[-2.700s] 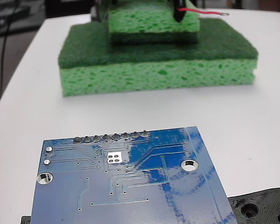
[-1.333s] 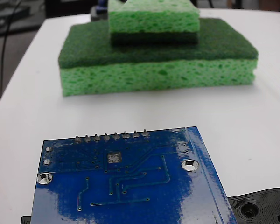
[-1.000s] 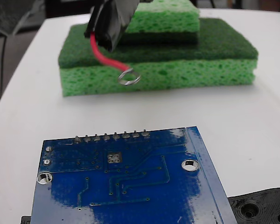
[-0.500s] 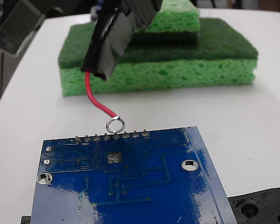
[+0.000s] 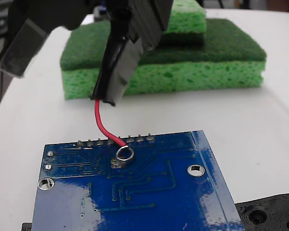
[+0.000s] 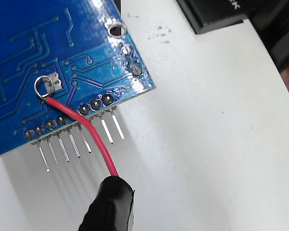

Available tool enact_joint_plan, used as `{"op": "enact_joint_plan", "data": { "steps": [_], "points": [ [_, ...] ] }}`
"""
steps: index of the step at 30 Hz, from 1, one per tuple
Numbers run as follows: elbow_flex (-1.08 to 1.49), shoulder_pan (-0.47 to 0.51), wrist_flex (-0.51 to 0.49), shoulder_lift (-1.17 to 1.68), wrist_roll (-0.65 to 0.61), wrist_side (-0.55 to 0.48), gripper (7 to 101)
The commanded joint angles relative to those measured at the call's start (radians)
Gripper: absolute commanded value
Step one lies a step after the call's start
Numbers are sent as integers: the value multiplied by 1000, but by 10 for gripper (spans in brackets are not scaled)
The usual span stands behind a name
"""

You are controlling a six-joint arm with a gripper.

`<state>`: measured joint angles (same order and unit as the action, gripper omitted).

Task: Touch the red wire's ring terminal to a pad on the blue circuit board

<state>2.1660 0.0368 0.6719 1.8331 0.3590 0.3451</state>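
On board (image 5: 135,192), near pin row: ring (image 5: 124,154) now lies at right edge of pad (image 5: 117,162), overlapping it. Half second ago ring hung just outside board edge; before that, up by sponges (image 5: 183,72). So I came down and forward. In wrist view ring (image 6: 42,85) sits half beside pad (image 6: 55,84), looks touching. Judgement: touch nearly or already done; small shift would centre it. My pincer (image 5: 120,62) tilts steeply from top, open, wire held to one finger by black tape, wire bends down to board. Board flat on worktop (image 5: 260,130).
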Motion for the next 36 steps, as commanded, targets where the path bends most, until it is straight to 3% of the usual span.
{"op": "enact_joint_plan", "data": {
  "steps": [1, 24, 27, 33, 36],
  "points": [
    [-12, 8, -2, 2, -3, -6, 1003],
    [-20, 8, 34, 75, -32, -25, 1003],
    [26, 41, 18, 186, -92, -120, 1003],
    [232, 153, -66, 414, -267, -492, 1003],
    [339, 175, -75, 503, -310, -580, 1003]
  ]
}}
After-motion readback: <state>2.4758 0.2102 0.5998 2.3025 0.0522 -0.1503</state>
